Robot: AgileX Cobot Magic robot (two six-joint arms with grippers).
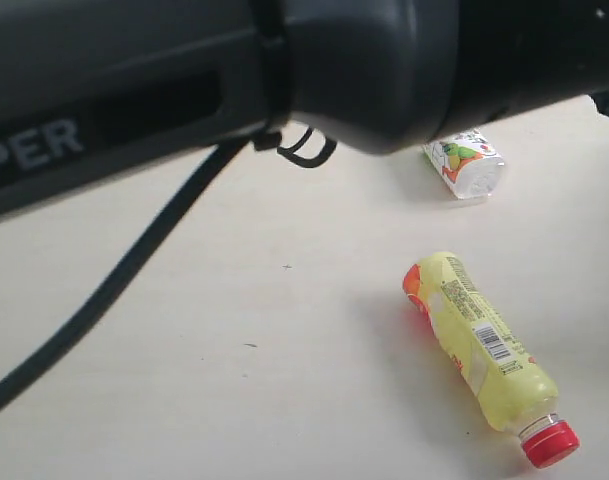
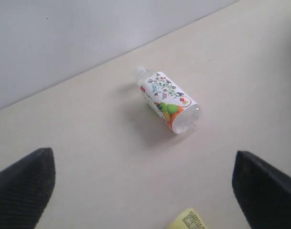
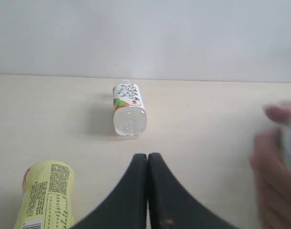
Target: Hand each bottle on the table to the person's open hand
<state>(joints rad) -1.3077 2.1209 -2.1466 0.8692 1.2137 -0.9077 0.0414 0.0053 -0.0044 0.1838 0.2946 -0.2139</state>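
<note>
A yellow bottle [image 1: 479,350] with a red cap lies on its side on the pale table [image 1: 234,400]; its end also shows as a yellow bottle [image 3: 45,195] in the right wrist view. Beyond it lies a small clear bottle [image 1: 466,165] with a colourful white label. My left gripper [image 2: 143,162] is open wide above the table, with that small bottle [image 2: 167,101] lying ahead of its fingers [image 2: 23,191]. My right gripper [image 3: 147,156] is shut on nothing, its tips pointing at the small bottle [image 3: 129,109]. The red-labelled bottle is out of view.
A black arm [image 1: 284,70] with a cable [image 1: 114,285] blocks the top of the exterior view. A person's blurred hand [image 3: 274,167] is at the edge of the right wrist view, holding something green-white. A pale wall [image 3: 145,33] stands behind the table.
</note>
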